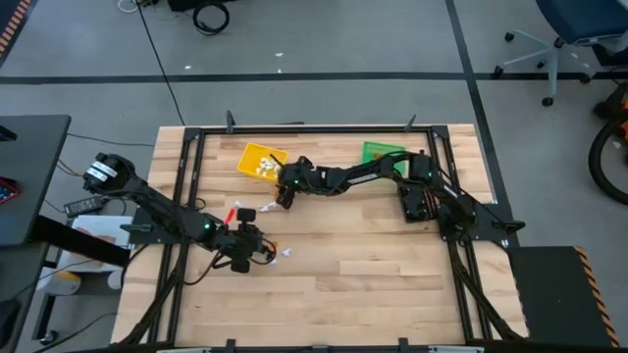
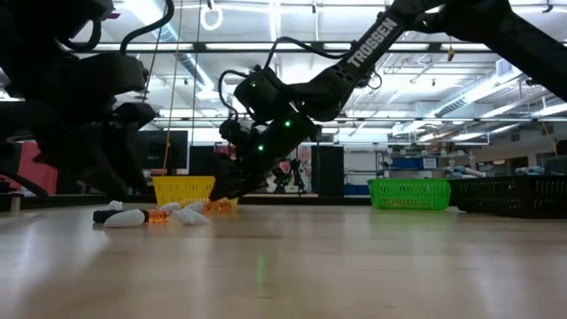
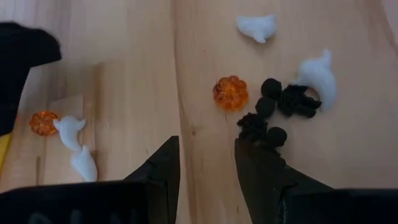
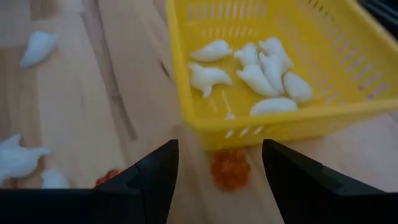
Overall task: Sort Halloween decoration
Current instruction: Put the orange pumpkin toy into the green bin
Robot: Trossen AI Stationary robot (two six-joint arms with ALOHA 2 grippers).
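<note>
Holding seven or so white ghost trinkets [image 4: 258,71], the yellow bin [image 4: 348,56] sits at the table's [image 1: 373,284] far side, left of the green bin [image 1: 381,152] and the black bin [image 1: 420,201]. "TROSSEN" is printed on the right arm [image 2: 372,40]. The right gripper [image 4: 217,168], jaws parted and empty, hovers over an orange pumpkin [image 4: 230,169] beside the yellow bin. The left gripper [image 3: 206,163], also released, hovers near scattered white, orange and black trinkets [image 3: 280,102] left of centre.

Two dark, slender jointed arms with black cables along the links. White "TROSSEN" lettering on one link; small green lights at the joints. Black, wedge-shaped fingers [image 3: 163,168].
</note>
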